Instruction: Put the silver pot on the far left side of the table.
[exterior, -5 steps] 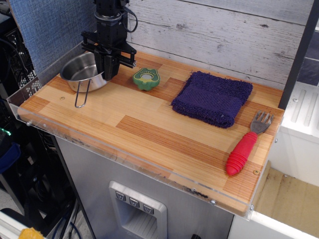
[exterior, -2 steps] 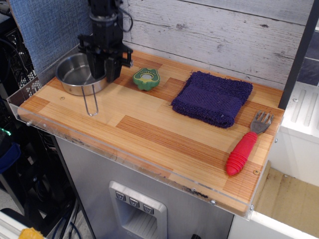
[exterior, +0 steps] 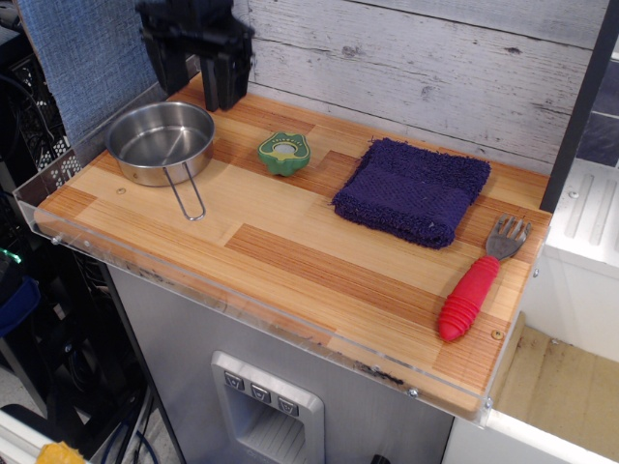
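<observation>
Gripper (exterior: pixel 215 97) is up at the back-left of the table, black, fingers pointing down, hanging clear above the wood. Nothing between the jaws. Fingers read as two separate dark blocks from this angle, so I can tell the gap is wide.

Silver pot (exterior: pixel 161 142) sits flat on the table (exterior: pixel 290 261) just in front and left of the gripper, not touching it. It's at the far left end, close to the clear acrylic rim (exterior: pixel 44 184) on that side. Pot is upright, inside looks empty and shiny. Wire-loop handle (exterior: pixel 189 196) is folded down onto the wood, pointing toward the front edge, slightly right.

Just right of the pot, apart from it: small green pepper-shaped toy (exterior: pixel 283 153), lying flat near the back. There's a pale mark on its top face, too small to read as text.

Further right: folded purple cloth (exterior: pixel 413 190), mid-right of the table, back half. Near the right front corner: fork with grey tines and red handle (exterior: pixel 476 281), lying diagonally, tines toward the back, just beside the cloth's right corner but not touching.

Backdrop: whitewashed plank wall (exterior: pixel 416 68) behind the table, blue fabric panel (exterior: pixel 87 58) at back-left. Grey metal base (exterior: pixel 251 367) below has a panel with three buttons (exterior: pixel 261 393); icons on them not legible. No readable brand or label anywhere.
</observation>
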